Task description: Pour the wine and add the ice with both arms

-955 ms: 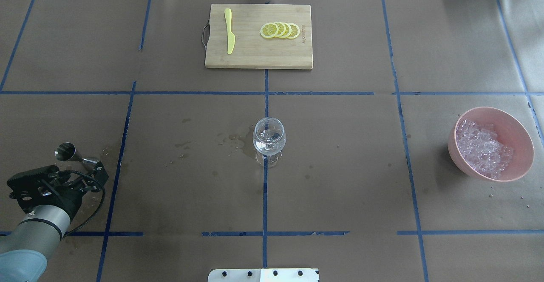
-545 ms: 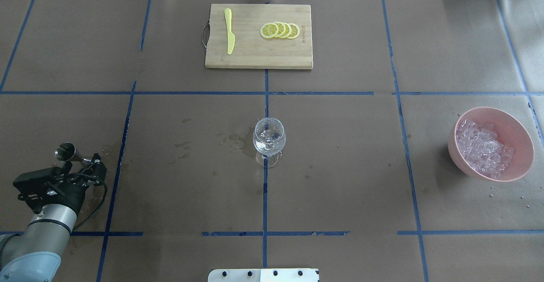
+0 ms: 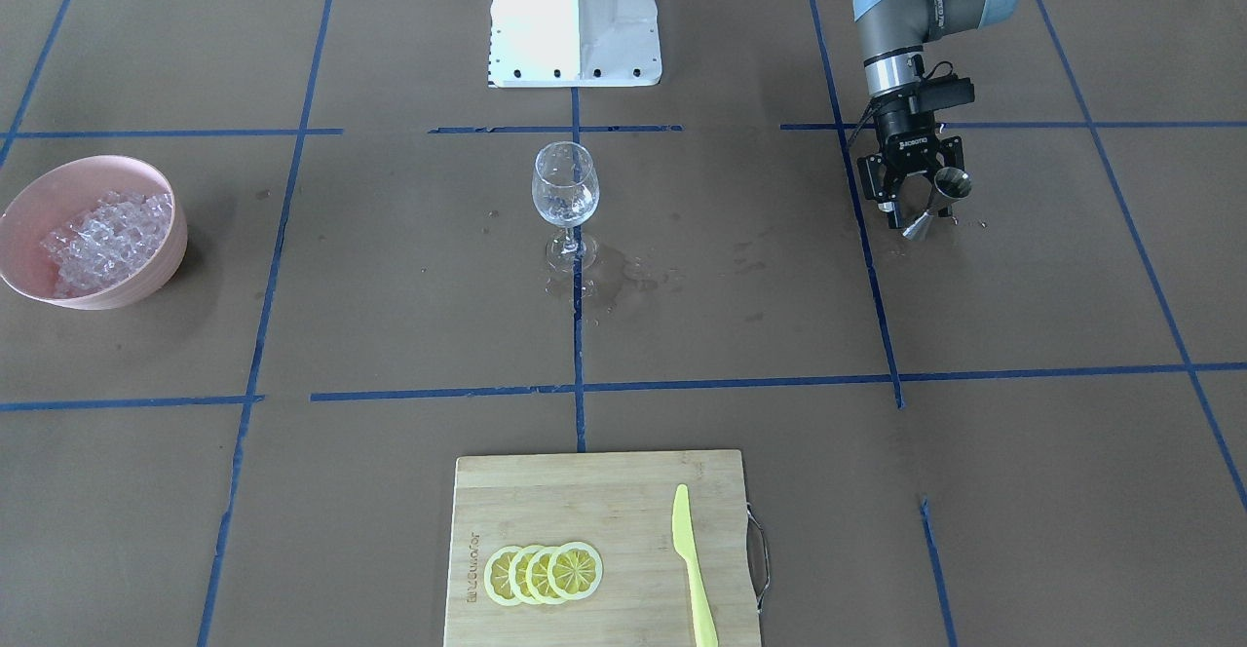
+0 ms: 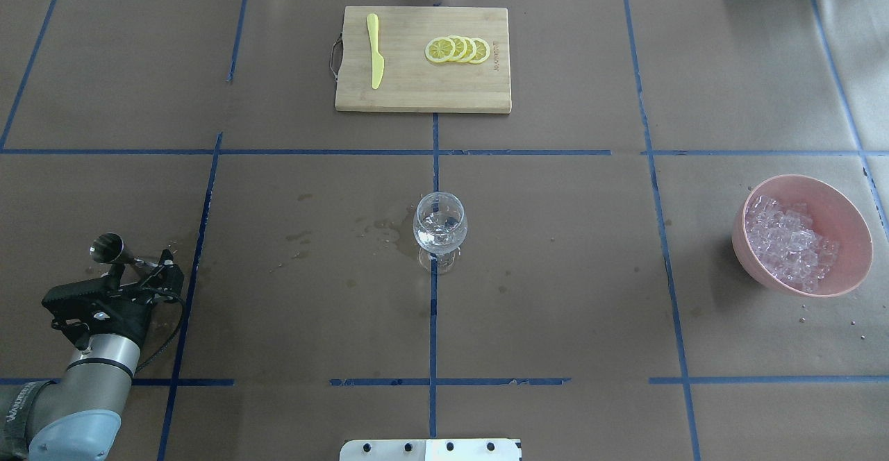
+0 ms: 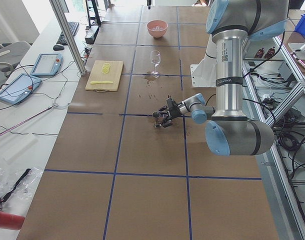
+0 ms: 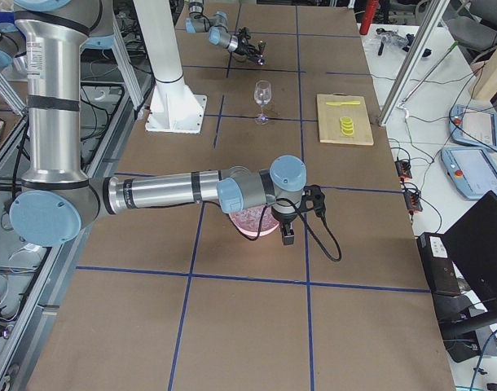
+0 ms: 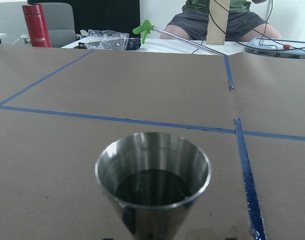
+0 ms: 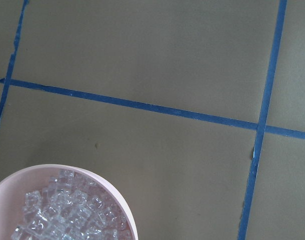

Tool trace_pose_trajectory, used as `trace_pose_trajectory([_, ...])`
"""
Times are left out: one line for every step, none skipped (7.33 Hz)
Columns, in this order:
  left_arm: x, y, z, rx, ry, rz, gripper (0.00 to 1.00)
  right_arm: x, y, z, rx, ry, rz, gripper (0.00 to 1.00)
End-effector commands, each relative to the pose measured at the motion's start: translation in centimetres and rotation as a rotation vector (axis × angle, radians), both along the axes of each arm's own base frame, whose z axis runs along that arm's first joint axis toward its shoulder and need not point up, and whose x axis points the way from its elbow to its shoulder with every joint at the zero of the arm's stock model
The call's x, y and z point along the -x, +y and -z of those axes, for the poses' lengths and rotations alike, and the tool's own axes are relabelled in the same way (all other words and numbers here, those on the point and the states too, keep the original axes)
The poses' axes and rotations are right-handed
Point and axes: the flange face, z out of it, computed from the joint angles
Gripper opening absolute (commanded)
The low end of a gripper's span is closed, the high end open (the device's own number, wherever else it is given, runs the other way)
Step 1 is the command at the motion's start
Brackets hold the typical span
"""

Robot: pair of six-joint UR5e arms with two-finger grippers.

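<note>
Ice (image 4: 788, 242), a heap of small, clear, glassy cubes, sits in the pink bowl (image 4: 844, 204) at the overhead view's right edge. The left gripper (image 3: 914, 210) gapes wide and grips nothing, with a steel jigger (image 3: 940, 194) just beside its fingers. The right gripper (image 6: 287, 236) hovers wide open, though I cannot tell just where it stands near the bowl.

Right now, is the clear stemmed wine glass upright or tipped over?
Upright: the clear stemmed wine glass stands on its foot on the brown table, rim facing up.

ice (image 4: 788, 242) (clear cubes) heaped in pink bowl (image 4: 844, 200); left end effector (image 3: 918, 216) astride jigger (image 3: 952, 182)
</note>
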Motion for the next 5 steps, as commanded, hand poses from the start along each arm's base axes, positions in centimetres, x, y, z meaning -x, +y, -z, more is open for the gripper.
trace_pose_trajectory([-0.08, -0.29, -0.13, -0.003, -0.002, 0.008, 0.82, 0.0, -0.11, 0.19, -0.005, 0.002, 0.0, 1.0])
trace_pose_trajectory([0.14, -0.56, 0.07, -0.026, -0.005, 0.025, 0.8, 0.01, -0.1, 0.43, -0.01, 0.0, 0.0, 1.0])
trace_pose_trajectory([0.36, -0.74, 0.13, -0.049, -0.01, 0.041, 0.76, 0.02, -0.15, 0.66, -0.014, -0.001, 0.0, 1.0])
trace_pose_trajectory([0.75, -0.92, 0.17, -0.086, -0.022, 0.064, 0.75, 0.02, -0.21, 0.74, -0.016, -0.001, 0.0, 1.0])
trace_pose_trajectory([0.87, -1.08, -0.04, -0.105, -0.032, 0.077, 0.74, 0.02, -0.28, 0.8, -0.017, 0.0, 0.0, 1.0])
